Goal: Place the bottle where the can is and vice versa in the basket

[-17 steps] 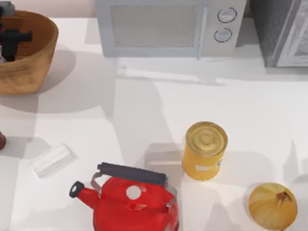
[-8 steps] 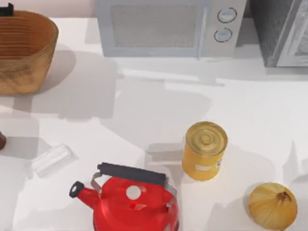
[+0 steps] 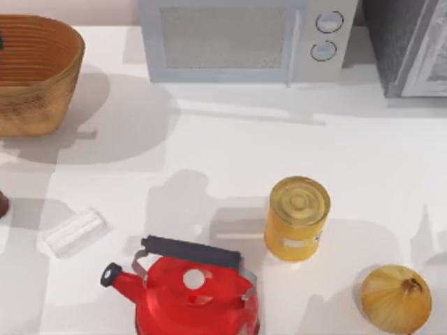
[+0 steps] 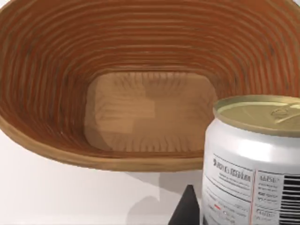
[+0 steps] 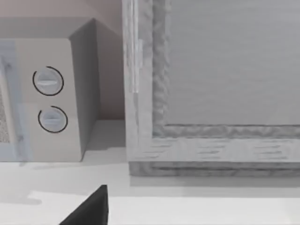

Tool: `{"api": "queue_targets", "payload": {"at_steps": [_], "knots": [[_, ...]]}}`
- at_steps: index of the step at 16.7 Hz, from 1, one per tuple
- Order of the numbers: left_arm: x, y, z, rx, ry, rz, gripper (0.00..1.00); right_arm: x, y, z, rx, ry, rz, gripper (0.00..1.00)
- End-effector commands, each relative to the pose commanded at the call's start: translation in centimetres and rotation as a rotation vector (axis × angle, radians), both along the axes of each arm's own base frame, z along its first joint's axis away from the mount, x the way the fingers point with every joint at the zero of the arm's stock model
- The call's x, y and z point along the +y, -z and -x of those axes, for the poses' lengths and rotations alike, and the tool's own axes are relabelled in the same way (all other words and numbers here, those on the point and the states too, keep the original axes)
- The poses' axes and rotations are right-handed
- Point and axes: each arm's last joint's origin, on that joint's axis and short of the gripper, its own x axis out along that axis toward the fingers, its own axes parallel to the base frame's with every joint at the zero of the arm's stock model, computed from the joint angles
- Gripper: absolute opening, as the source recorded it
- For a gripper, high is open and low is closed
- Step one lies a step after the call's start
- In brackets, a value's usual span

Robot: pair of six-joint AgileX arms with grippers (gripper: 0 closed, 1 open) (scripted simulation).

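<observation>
The can (image 4: 253, 154), white-labelled with a dull gold top, looms close in the left wrist view, with my left gripper (image 4: 234, 216) shut on it; one dark fingertip (image 4: 187, 208) shows beside it. Behind the can lies the tan woven basket (image 4: 93, 56), its ribbed inside bare. In the top view the basket (image 3: 38, 77) stands at the far left corner. The bottle (image 3: 2, 204) is a dark brown sliver cut off by the table's left edge. A dark part of my right gripper (image 5: 89, 208) shows low in the right wrist view, facing the grey cabinet.
A microwave (image 3: 244, 38) stands at the back, a grey cabinet (image 3: 412, 42) to its right. Near the front are a red kettle (image 3: 188, 293), a large yellow can (image 3: 297, 218), an onion (image 3: 395, 299) and a clear cylinder (image 3: 75, 232).
A second ago my left gripper was down inside the basket. It has since lifted out past the top view's left edge, and the basket now shows bare.
</observation>
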Motion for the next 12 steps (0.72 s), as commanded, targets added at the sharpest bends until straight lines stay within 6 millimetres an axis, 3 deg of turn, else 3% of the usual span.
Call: {"api": "queue_targets", "payload": {"at_steps": [6,9,12], "knots": [[-0.8,1.1,7.5,-0.215,-0.006,0.0,0.0,0.0,0.0,0.0,0.0,0.0,0.0,1.0],[-1.0,3.8,11.9,-0.332,-0.019,-0.001,0.0,0.0,0.0,0.0,0.0,0.0,0.0,1.0],[-1.3,7.9,15.5,-0.479,-0.02,0.0,0.0,0.0,0.0,0.0,0.0,0.0,0.0,1.0]]}}
